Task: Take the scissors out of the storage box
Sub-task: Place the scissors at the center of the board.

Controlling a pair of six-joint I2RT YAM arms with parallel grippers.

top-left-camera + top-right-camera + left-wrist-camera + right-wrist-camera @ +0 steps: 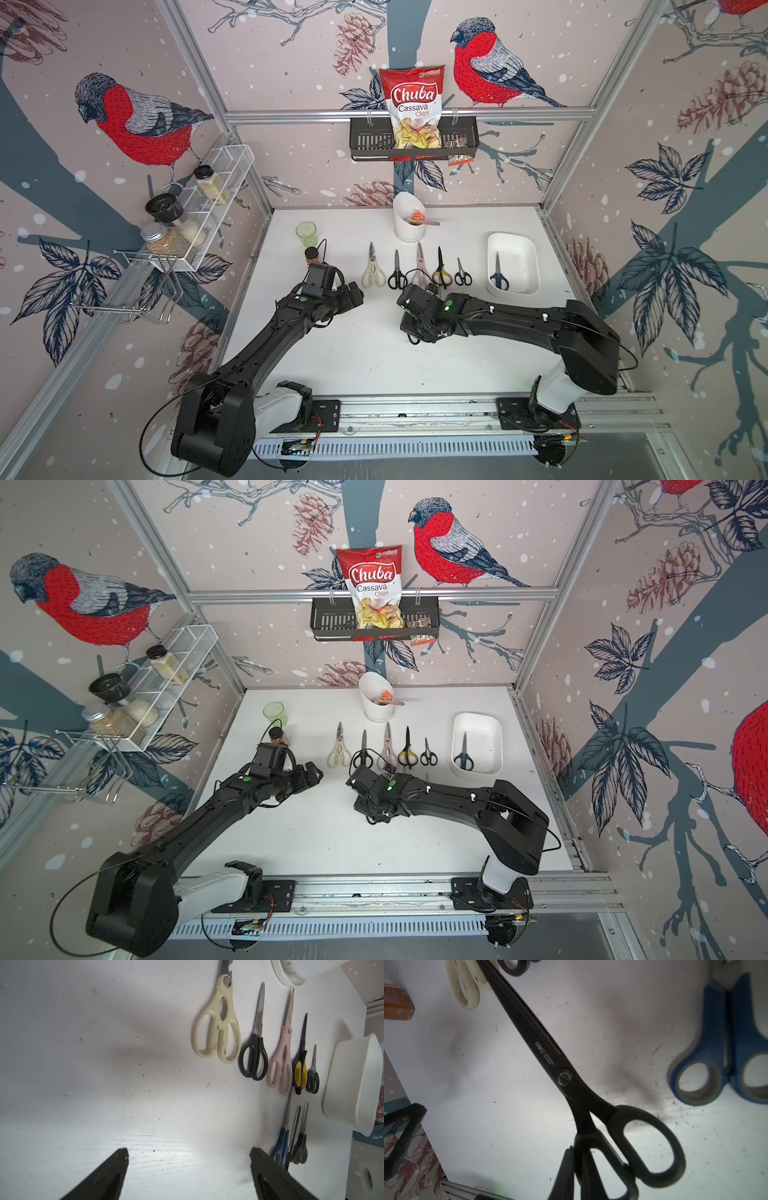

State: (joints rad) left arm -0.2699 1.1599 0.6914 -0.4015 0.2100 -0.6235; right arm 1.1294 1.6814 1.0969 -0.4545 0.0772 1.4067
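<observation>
Black scissors pinched by handle in right claw, apparently above table, left claw spread

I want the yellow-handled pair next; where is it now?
In both top views the yellow-black scissors lie in the row, between the pink pair and the small black pair, left of the storage box.
</observation>
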